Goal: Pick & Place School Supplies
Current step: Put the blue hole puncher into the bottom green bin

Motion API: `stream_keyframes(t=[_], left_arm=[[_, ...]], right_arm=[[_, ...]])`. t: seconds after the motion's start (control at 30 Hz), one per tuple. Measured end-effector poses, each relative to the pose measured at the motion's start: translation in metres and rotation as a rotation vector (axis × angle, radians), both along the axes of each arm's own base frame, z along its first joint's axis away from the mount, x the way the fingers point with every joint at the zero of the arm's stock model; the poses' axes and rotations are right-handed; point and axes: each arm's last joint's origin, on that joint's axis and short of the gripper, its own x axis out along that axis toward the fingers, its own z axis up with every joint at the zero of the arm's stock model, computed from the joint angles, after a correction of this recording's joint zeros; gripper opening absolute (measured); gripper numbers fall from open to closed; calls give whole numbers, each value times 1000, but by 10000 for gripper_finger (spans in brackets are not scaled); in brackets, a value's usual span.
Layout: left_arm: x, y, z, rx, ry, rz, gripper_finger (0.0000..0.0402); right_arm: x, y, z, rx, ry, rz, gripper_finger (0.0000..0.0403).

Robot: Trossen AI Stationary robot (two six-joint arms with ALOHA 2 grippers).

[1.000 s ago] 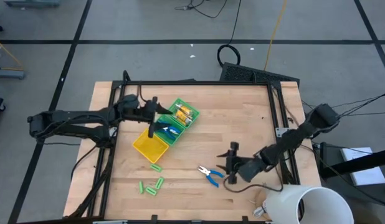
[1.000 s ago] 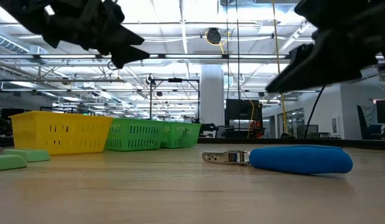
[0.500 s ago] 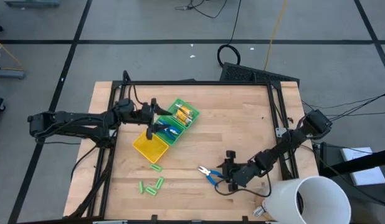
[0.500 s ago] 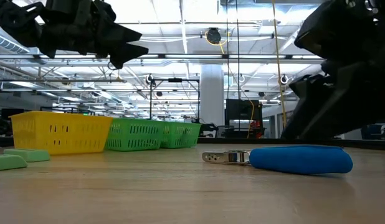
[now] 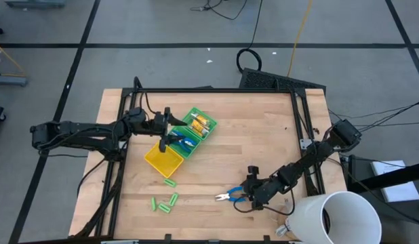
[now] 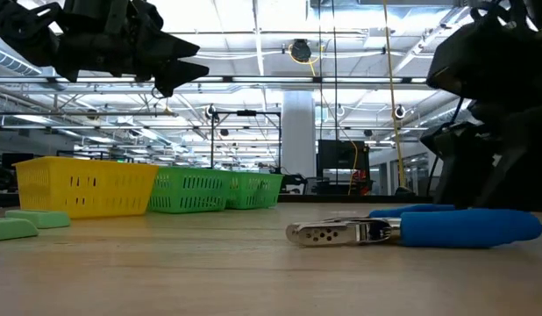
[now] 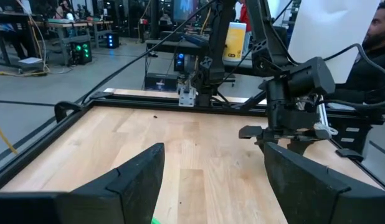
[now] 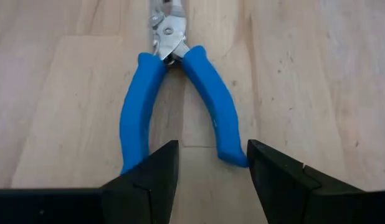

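1. A wooden table [image 5: 264, 135] stands on a grey floor.
2. The right gripper [image 8: 211, 163] sits low at the pliers' [image 8: 174, 93] blue handles, fingers spread either side, nothing grasped; likely lining up a pick.
3. The left gripper [image 5: 166, 129] hangs released over the tray [image 5: 162, 160].
4. Green sticks [image 5: 165, 202] lie on the table beside the tray.
5. The tray's contents include blue and yellow items.
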Motion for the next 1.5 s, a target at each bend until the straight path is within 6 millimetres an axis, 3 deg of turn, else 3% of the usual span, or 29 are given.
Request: stream_keyframes(t=[0.73,1.3,1.5], left_arm=[[0,0,0,-25,2,1,278],[0,0,0,-46,3,2,278],[0,0,0,-48,3,2,278]], right_arm=[[19,-15,-16,-52,-6,44,175],[19,-15,-17,-92,-19,97,61],[20,-14,-12,-122,-51,138,37]])
